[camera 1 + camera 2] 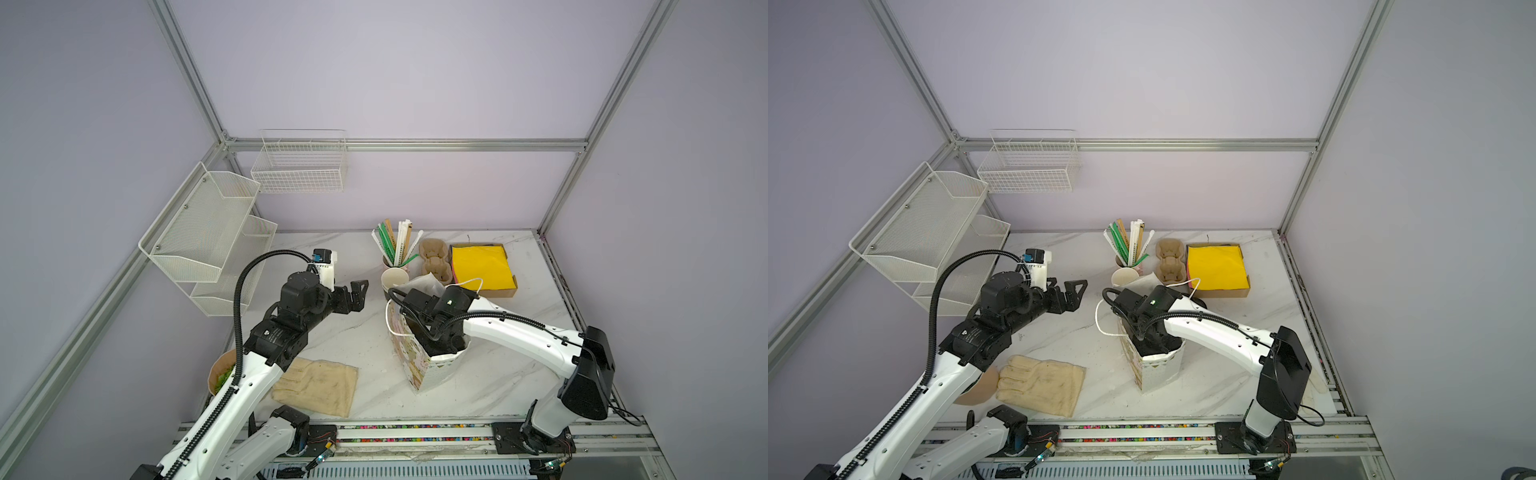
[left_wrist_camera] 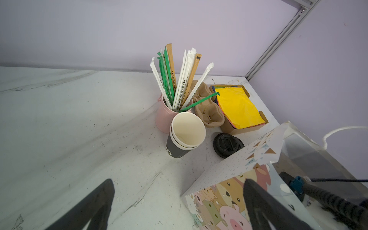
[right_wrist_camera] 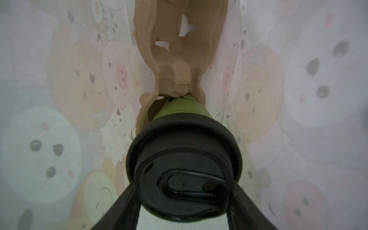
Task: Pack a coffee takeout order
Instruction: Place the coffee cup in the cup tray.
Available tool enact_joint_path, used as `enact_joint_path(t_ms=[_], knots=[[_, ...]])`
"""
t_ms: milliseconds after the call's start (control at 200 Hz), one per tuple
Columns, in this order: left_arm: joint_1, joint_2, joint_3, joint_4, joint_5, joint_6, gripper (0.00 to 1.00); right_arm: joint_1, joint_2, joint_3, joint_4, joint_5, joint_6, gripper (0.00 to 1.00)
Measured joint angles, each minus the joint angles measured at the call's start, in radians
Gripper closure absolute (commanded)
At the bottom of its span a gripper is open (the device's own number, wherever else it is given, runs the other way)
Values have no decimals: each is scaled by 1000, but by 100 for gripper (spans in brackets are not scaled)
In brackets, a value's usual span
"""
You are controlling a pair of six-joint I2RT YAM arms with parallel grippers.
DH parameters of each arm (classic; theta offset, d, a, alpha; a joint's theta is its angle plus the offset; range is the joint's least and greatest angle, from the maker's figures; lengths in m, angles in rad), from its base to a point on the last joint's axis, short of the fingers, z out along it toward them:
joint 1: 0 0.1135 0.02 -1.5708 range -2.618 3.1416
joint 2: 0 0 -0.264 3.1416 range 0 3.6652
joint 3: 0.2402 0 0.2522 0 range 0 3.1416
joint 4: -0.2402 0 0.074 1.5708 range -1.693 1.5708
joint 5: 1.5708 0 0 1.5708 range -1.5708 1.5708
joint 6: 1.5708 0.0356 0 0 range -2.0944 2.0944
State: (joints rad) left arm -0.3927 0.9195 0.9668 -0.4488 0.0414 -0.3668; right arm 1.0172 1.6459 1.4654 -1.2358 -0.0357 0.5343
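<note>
Framing marble tabletop (image 1: pixel 353 332): lilac walls (image 1: pixel 395 83)

Beige glove (image 1: pixel 320 384); wrapped straws (image 1: pixel 397 243); wire basket (image 1: pixel 301 166)

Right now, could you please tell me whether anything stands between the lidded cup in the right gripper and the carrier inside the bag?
Nothing visible does. In the right wrist view the right gripper holds the lidded cup inside the bag, its base at the near pocket of the carrier.

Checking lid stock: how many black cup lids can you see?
2. One lid caps the cup that the right gripper holds inside the bag; a loose lid lies on the table beside the nested cups. More may be stacked under it.
</note>
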Motion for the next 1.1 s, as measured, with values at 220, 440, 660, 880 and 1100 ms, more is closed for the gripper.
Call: enact_joint_path(t_ms=[220,440,660,880,1100], knots=[[1,0,0,0,0,0,0,0,-4,-10,10,1,0,38],[2,0,0,0,0,0,0,0,2,-10,11,3,0,38],[5,0,0,0,3,0,0,0,3,-32,21,4,-1,38],[6,-4,0,0,5,0,0,0,3,-32,23,5,-2,35],[6,-4,0,0,7,0,0,10,45,47,-32,17,-1,31]])
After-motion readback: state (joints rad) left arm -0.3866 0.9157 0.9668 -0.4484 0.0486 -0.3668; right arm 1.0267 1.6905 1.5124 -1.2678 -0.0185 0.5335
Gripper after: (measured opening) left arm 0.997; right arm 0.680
